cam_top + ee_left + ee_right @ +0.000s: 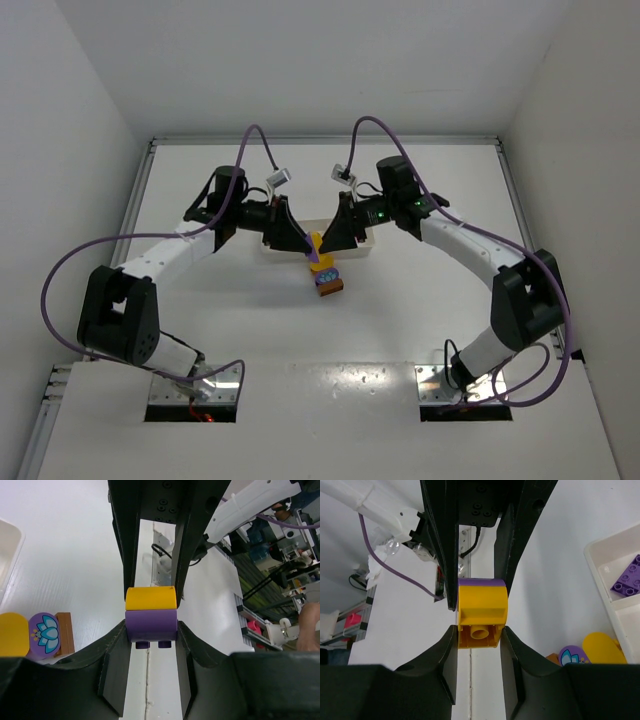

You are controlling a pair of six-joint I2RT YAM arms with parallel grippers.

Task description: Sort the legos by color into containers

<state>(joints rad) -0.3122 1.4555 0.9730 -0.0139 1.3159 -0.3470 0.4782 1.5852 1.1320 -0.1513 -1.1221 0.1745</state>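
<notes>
Okay, your left gripper [151, 635] is clamped on the purple brick [151, 622] and your right gripper [479, 632] on the yellow brick [481, 605] stuck to it. Both bricks are held above the table [65, 555], just in front of the white tray [601, 555]. A purple plate [626, 575] lies in one tray compartment. A yellow round piece [12, 635], a purple lotus piece [44, 632] and a brown brick [66, 630] sit together on the table.

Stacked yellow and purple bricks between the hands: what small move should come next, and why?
Probably pull the hands apart to split the stack: the left hand is shut on the purple brick, the right hand on the yellow brick, and the two bricks are joined, so they cannot be sorted by colour yet.
</notes>
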